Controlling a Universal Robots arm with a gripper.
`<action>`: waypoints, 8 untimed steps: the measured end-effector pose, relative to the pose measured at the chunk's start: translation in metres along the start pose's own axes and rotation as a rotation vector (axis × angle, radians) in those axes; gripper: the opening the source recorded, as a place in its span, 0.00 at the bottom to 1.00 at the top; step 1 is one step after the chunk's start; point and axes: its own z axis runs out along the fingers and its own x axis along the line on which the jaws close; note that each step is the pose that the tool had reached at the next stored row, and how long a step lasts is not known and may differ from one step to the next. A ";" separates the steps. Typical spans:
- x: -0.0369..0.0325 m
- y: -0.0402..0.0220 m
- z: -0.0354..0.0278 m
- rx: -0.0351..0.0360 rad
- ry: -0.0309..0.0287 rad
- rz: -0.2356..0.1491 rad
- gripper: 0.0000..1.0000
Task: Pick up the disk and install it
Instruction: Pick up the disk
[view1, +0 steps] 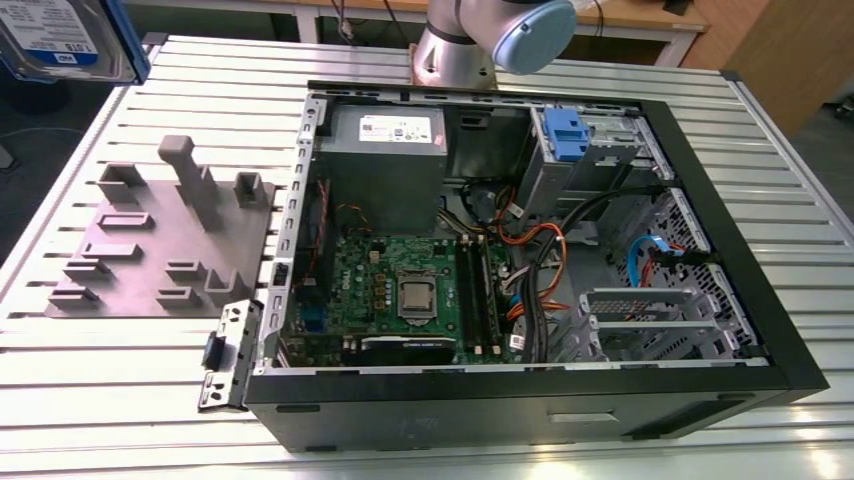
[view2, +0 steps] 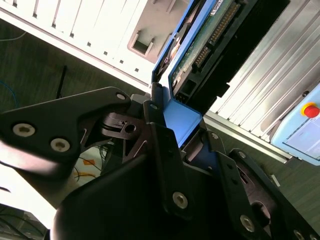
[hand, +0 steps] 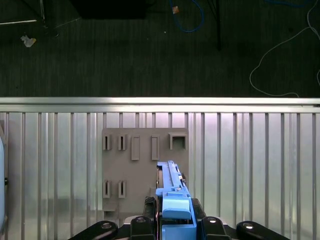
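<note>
The disk (view1: 60, 35) hangs high at the exterior view's upper left, its white-and-blue label facing the camera and the blue bracket along its edge. In the first wrist view the disk (hand: 172, 195) stands edge-on above the grey fixture plate (hand: 145, 160), and my gripper (hand: 175, 225) is shut on its blue bracket. In the second wrist view the disk (view2: 200, 45) shows its green circuit board, held at the blue end by the black fingers (view2: 160, 135) of my gripper (view2: 181, 131).
The open computer case (view1: 747, 250) lies on the slatted metal table (view1: 801, 170), with a grey power supply (view1: 387, 135) and a blue-latched drive bay (view1: 567, 135) inside. The grey fixture plate (view1: 160, 250) sits left of it. A box with a red stop button (view2: 309, 111) is nearby.
</note>
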 end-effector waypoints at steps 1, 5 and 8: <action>0.0000 -0.0002 0.0000 0.0001 0.0000 0.000 0.37; 0.0000 -0.0008 0.0000 0.0001 0.0000 0.000 0.37; 0.0000 -0.0013 0.0000 0.0001 0.0000 0.000 0.37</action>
